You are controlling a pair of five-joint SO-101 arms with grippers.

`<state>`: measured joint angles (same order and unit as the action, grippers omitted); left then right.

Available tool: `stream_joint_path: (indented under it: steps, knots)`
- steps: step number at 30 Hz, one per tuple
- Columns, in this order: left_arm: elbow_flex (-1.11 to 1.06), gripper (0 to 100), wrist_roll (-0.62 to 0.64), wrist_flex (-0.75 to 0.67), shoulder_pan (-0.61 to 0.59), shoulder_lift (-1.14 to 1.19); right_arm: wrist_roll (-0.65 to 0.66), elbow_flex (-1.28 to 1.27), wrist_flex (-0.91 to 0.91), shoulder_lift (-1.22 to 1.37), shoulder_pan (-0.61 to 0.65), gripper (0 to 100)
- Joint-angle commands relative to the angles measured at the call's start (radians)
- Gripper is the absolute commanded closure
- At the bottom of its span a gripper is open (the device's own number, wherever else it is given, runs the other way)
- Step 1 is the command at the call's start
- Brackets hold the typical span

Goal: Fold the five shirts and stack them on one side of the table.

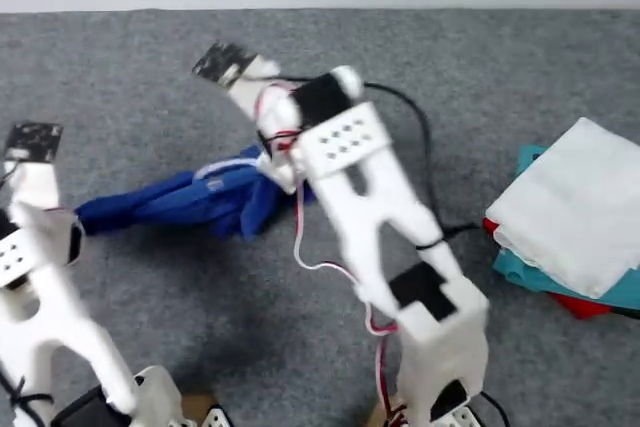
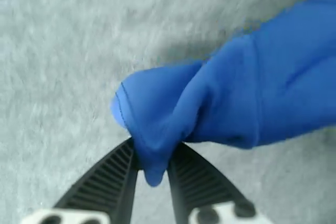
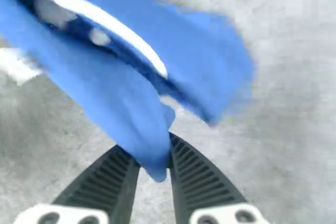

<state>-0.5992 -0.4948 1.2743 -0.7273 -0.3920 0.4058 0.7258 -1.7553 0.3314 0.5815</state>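
Left gripper [image 2: 152, 157] is pinched shut on one end of the shirt [image 1: 180, 197]. Right gripper [image 3: 155, 153] grips the other end, probably near the collar. The shirt lies bunched between them, long axis across the table [image 1: 150, 77]. The stack [image 1: 575, 212] lies well apart on the right arm's side, white on top.
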Motion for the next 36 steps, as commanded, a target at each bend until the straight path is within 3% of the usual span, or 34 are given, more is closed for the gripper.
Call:
stream_joint_path:
  steps: [1,6,12,18,21,28,32,36]
  knots:
    - [0.041,99,-0.091,0.049,-0.080,-0.034,0.015,0.043,-0.042,-0.174,-0.104,98.7]
    - [0.067,87,-0.173,0.150,-0.064,-0.035,0.100,-0.028,-0.042,-0.242,-0.196,98.7]
    - [0.096,82,-0.221,0.278,0.028,-0.035,0.107,-0.035,-0.041,-0.266,-0.277,98.7]
    - [0.120,82,-0.190,0.259,0.077,-0.035,0.106,-0.037,-0.041,-0.245,-0.179,98.7]
    - [0.180,82,-0.072,0.193,0.012,-0.034,0.101,-0.037,-0.041,-0.211,-0.128,98.7]
    - [0.291,82,0.072,0.132,-0.209,-0.028,0.098,-0.031,-0.038,-0.073,-0.001,97.8]
    - [0.289,82,0.123,0.078,-0.342,-0.026,0.058,-0.031,-0.004,0.022,0.116,87.2]
    - [0.231,82,0.120,0.037,-0.371,-0.026,-0.064,-0.031,0.105,0.104,0.219,76.5]
